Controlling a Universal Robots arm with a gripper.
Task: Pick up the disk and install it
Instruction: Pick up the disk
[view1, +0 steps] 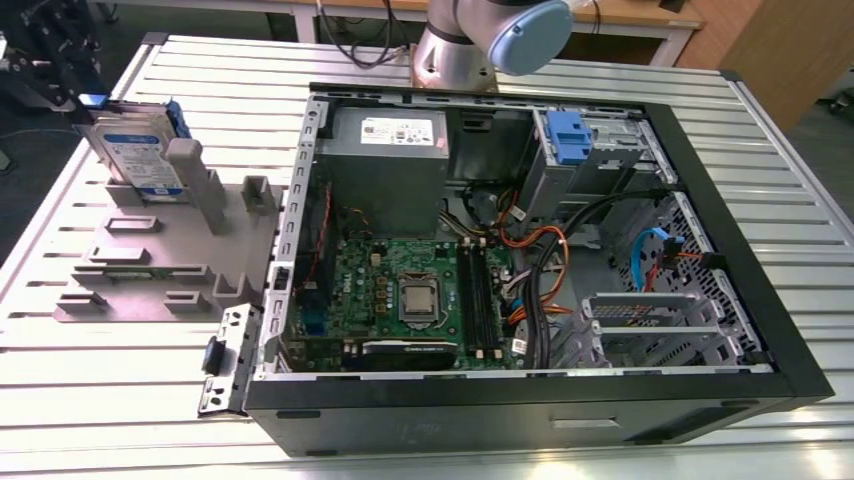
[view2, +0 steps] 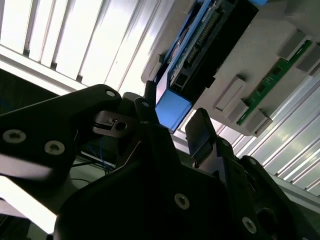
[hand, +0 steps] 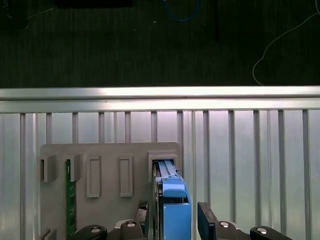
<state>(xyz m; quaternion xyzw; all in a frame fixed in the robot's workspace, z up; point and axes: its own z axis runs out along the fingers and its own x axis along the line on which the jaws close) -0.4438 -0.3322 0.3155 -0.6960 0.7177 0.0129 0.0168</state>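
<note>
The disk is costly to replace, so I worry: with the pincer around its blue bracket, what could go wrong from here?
1. The pincer straddles the disk with a gap on each side; closing off-centre might tilt it in the grey holder.
2. Gripping just the blue plastic bracket could let the drive slip.
3. Loose cables inside the computer case may snag it.
</note>
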